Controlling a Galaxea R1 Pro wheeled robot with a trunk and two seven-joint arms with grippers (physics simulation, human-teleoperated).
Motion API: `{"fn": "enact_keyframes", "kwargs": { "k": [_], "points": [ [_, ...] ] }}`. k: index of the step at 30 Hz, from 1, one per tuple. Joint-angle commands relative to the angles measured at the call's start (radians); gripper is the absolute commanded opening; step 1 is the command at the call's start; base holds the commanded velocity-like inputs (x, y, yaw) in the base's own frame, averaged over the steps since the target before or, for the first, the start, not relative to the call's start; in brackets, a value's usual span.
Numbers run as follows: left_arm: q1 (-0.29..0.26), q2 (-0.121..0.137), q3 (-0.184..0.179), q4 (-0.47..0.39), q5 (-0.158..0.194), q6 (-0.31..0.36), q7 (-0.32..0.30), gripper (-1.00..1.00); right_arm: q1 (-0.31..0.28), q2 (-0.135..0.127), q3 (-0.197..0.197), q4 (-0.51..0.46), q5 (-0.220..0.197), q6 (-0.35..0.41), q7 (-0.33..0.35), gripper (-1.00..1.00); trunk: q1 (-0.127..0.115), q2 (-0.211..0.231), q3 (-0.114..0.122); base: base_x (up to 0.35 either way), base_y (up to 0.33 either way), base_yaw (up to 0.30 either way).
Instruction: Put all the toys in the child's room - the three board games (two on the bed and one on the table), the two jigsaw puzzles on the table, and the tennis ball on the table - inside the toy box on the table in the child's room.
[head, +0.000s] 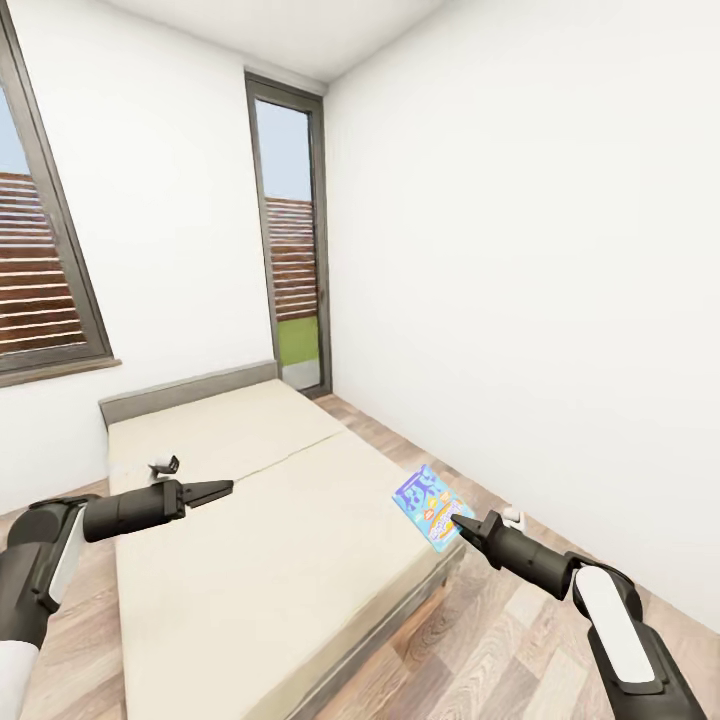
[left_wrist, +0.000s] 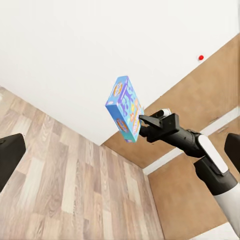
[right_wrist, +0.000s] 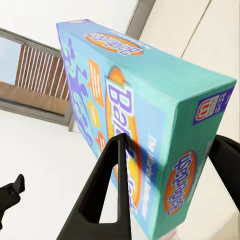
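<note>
the blue board game (head: 433, 506) sits lower right of centre in the head view, clamped between the right gripper (head: 462, 522) fingers (right_wrist: 107, 192) — box lifted clear above the bed (head: 260, 520) edge, long axis tilted. left gripper (head: 222, 489), lower left, holds nothing; its fingers are wide open — well apart from the box.

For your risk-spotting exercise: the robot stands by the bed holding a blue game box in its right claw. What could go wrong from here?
1. The right claw pinches the blue board game only near one end, so the box could tilt or slip out while being carried.
2. The box hangs at the bed edge above wood floor; if dropped, it may land on the floor.
</note>
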Motion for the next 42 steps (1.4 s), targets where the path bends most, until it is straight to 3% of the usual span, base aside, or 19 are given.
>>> {"fn": "enact_keyframes", "kwargs": {
  "k": [1, 32, 42],
  "points": [
    [0.000, 0.000, 0.000, -0.001, 0.001, 0.011, -0.003, 1.00, -0.001, 0.000, -0.002, 0.000, 0.003, 0.005, 0.009, -1.00, -0.004, 0.006, 0.002, 0.000, 0.000, -0.280],
    [0.000, 0.000, 0.000, 0.000, 0.000, 0.011, 0.000, 1.00, -0.001, 0.001, -0.002, 0.000, 0.002, 0.004, 0.009, -1.00, -0.122, 0.223, 0.120, 0.000, 0.000, -0.280],
    [0.000, 0.000, 0.001, 0.000, 0.001, 0.009, 0.000, 1.00, -0.001, 0.001, -0.002, 0.001, 0.002, 0.003, 0.009, -1.00, -0.122, 0.223, 0.126, 0.000, 0.000, -0.280]
  ]
}}
